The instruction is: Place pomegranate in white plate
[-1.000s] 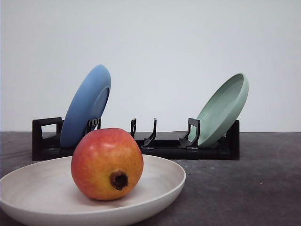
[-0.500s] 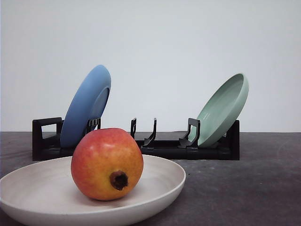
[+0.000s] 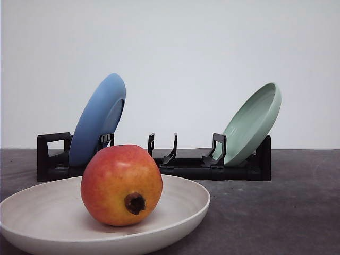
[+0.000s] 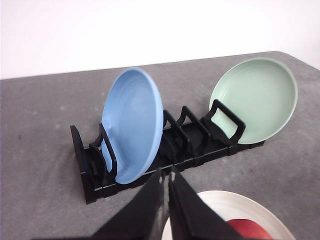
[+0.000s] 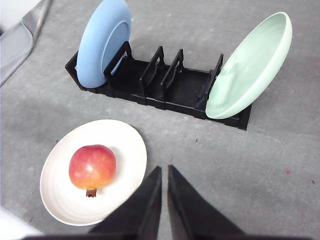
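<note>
already, the pomegranate [image 5: 92, 166] sits inside the white plate [image 5: 125, 145] on the bench [image 5: 210, 155]. both end effectors, left [image 4: 165, 182] and right [image 5: 164, 177], are clenched, empty; best to retreat clear of it.

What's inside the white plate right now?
The pomegranate sits alone in the white plate, a little off centre, calyx nub toward the rim. The plate surface directly beneath the fruit is covered, so nothing can be said of it.

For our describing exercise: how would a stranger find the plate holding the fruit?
Start at the black dish rack on the grey table. In front of it lies the white plate holding a pomegranate. Unlike the blue plate and green plate leaning in the rack, it lies flat.
</note>
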